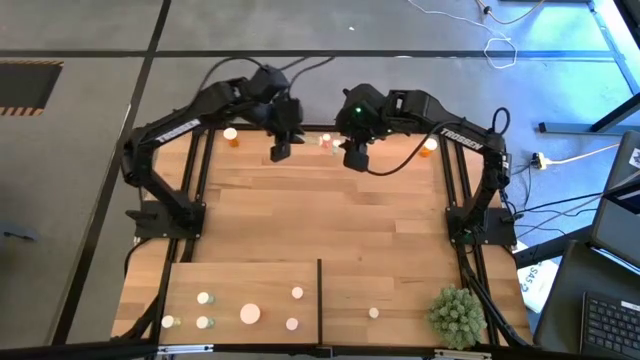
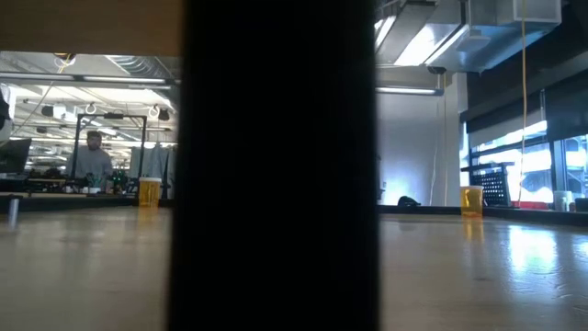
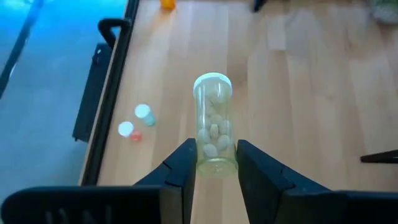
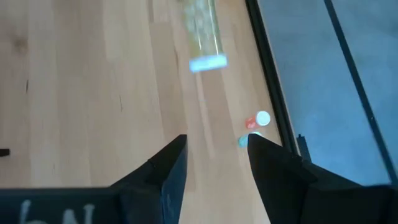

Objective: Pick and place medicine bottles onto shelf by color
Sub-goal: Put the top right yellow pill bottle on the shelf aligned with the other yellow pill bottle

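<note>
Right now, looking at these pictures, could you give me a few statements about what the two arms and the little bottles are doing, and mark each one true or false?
1. The left gripper holds a clear bottle with a white cap. True.
2. The right gripper also clamps a bottle. False: its fingers stand apart with only bare tabletop between them.
3. Several bottles stand on the shelf left of the dark divider. True.
4. The green plant ball sits at the far edge between the arms. False: it is at the near right corner.
5. An orange bottle stands beside the left arm. True.
</note>
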